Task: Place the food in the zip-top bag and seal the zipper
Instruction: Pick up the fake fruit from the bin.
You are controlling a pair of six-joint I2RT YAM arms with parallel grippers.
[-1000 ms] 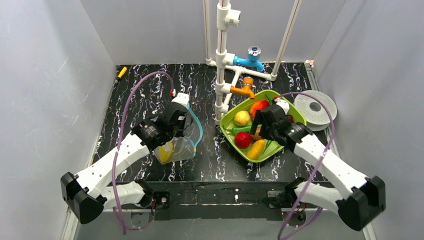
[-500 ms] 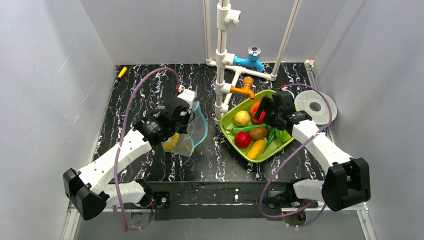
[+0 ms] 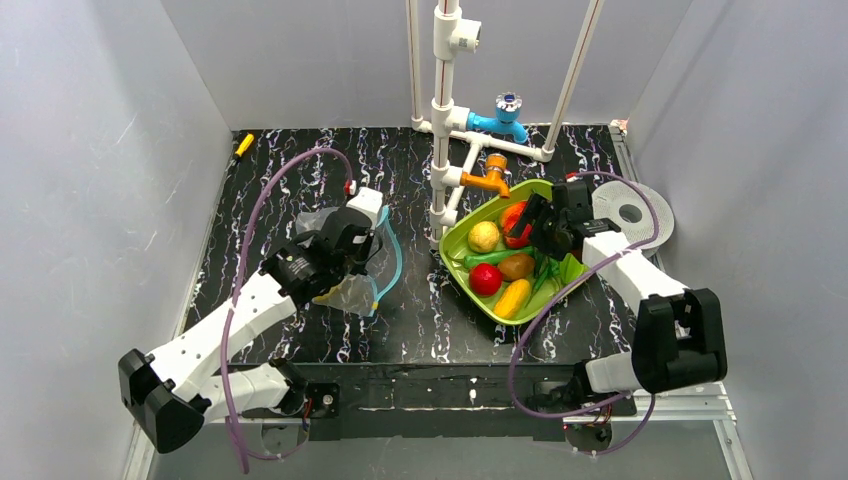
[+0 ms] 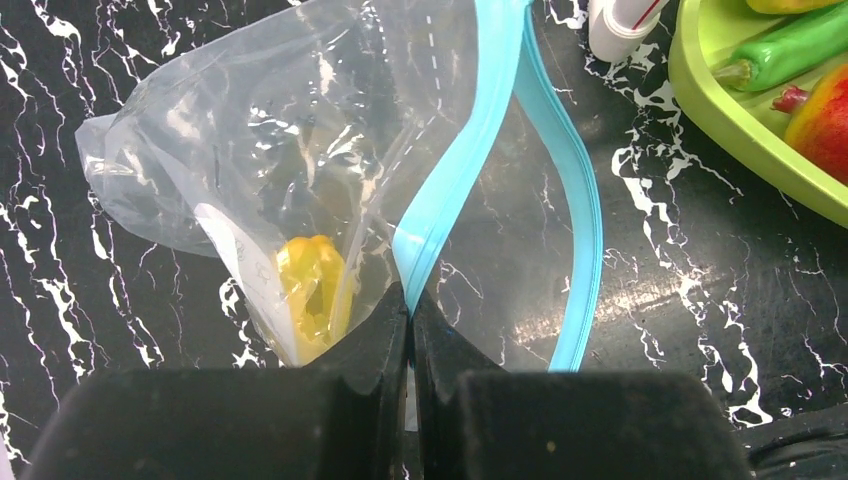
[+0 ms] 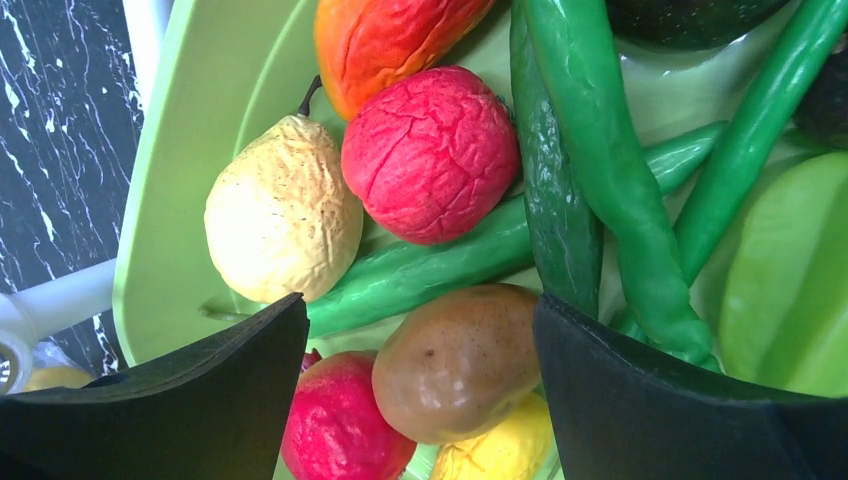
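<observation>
Your left tool is pinched together on the zipper, a smooth light-blue strip. It grips one lip of the zip-top bag at the point where that strip bends. The bag is thin, clear, crinkled film with a small white label. One glossy yellow piece lies inside it, just beside the tool's tips.

The left wrist view shows you the mouth agape. The held lip runs nearly straight away from the tool, and the other lip bows out to the right in a long arc.

From above, the bag sits left of centre on the black, white-veined desk. Its zipper runs roughly front to back there, and the opening faces right toward the lime-green tray.

Your right tool has its black fingers standing apart over the tray. They frame a smooth brown oval piece, and you cannot tell whether either finger touches it.

Only this wrist view gives you the surfaces:
- a pale yellow pear with a wrinkled, speckled skin
- a crackled red ball
- an orange-red fruit at the top edge
- long, glossy green pods lying across one another

The top view shows the tool at the tray's far side.
</observation>
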